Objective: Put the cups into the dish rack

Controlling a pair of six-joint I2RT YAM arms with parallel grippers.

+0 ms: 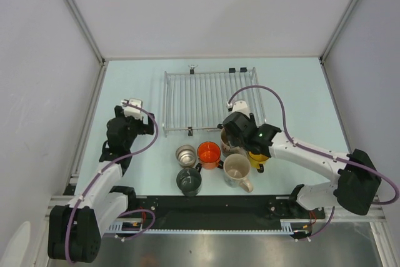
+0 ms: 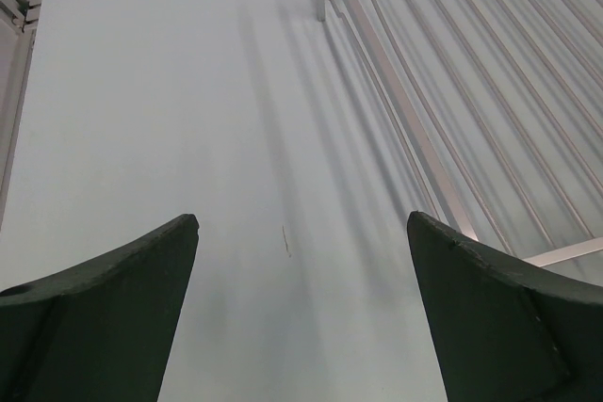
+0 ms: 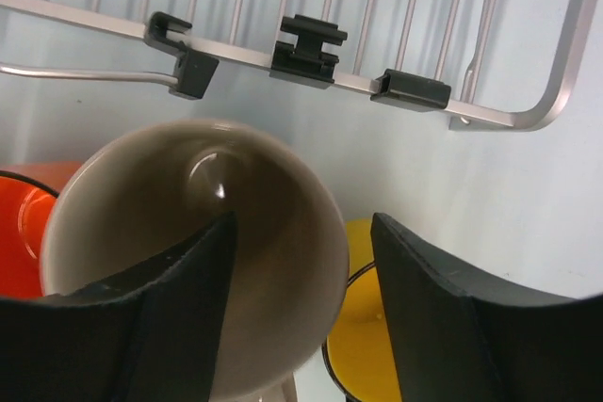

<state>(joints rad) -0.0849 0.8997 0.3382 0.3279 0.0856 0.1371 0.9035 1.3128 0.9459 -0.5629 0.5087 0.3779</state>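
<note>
Straddling the rim of a cream mug (image 3: 188, 204), the right fingers (image 3: 160, 327) stand partly open. One is inside the bowl and the other outside, in the gap beside the yellow mug (image 3: 358, 355). A sliver of space shows between the outer finger and the mug wall, so nothing is gripped yet. A pinch on the wall probably suits this crowded cluster, where neighbours leave no room to span a whole body.

All six cups stand on the table (image 1: 300, 92), just in front of the near rail of the dish rack (image 1: 166, 104). The others are the orange mug (image 1: 209, 153), the steel mug (image 1: 185, 153), the dark grey-green mug (image 1: 189, 181) and a second cream mug (image 1: 236, 170). The rack holds no cup, so loading appears to be at its start. The targeted mug sits nearest the rail with the black clips (image 3: 303, 47), which makes for a short carry.

The left fingers (image 2: 104, 317) are spread wide and empty over bare table beside the rack's left side, seemingly parked clear of the work.
</note>
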